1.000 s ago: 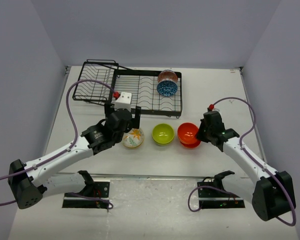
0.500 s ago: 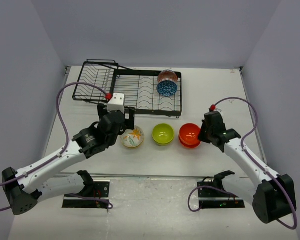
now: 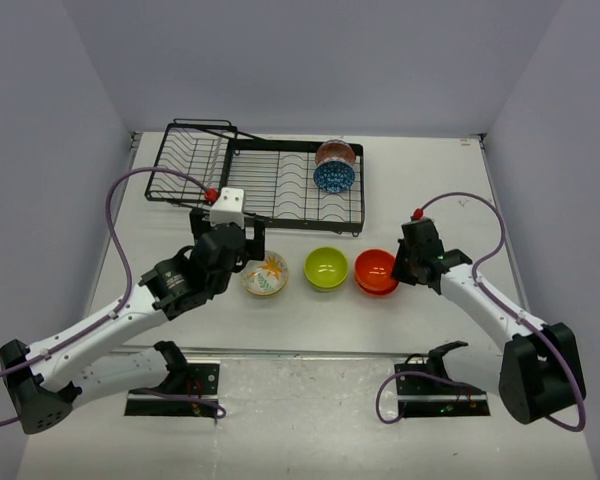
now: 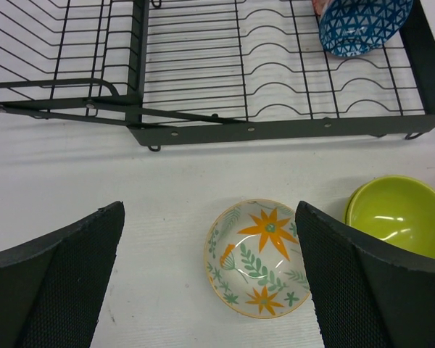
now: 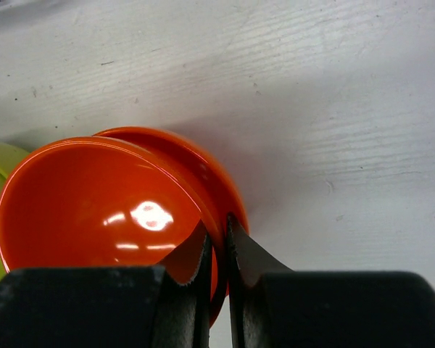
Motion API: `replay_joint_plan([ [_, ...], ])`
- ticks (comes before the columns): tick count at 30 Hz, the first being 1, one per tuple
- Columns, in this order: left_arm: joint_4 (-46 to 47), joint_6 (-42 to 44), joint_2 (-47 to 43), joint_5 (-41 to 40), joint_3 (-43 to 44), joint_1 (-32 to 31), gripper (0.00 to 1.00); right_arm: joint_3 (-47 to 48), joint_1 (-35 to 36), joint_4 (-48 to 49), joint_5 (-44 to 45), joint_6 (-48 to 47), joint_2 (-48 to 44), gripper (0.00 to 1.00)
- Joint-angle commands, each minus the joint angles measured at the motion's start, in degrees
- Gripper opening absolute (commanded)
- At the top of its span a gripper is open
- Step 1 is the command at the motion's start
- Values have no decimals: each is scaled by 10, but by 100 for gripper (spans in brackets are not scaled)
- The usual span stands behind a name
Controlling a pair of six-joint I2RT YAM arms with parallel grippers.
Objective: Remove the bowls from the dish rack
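Black wire forms the dish rack (image 3: 280,185), and at its right end you have two bowls on edge: the blue speckled bowl (image 3: 334,177) in front, the pinkish-brown bowl (image 3: 335,152) close behind it. More bowls sit in a row on the white surface (image 3: 430,190), on the near side of the rack: the floral bowl (image 3: 266,276), the lime green bowl (image 3: 326,267) and the orange-red bowl (image 3: 376,270), with a second orange-red bowl under it. Plain grey walls close the surface in at the back and on both sides.

Your right tool (image 5: 217,228) is pinched tight on the rim of the upper orange-red bowl, one finger inside and one outside. The lime green bowl lies just past that bowl, on the side away from the tool.

Your left tool (image 4: 209,209) stands with its jaws wide apart and grips nothing. In its wrist view the floral bowl lies between the fingers, nearer the right one, the lime green bowl is beside that finger, and the rack is just ahead.
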Motion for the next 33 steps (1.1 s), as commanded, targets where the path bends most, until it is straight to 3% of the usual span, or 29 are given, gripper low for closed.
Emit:
replay_joint_plan([
  [1,7,-7,14,-17,-7,3,100,43,2,42,-23,1,13,7],
  [16,-4,-10,-5,3,1,3,100,28,3,13,-9,-12,-25,8],
  [33,-8,-8,-19,18,-4,3,100,23,3,24,-11,-23,4,15],
])
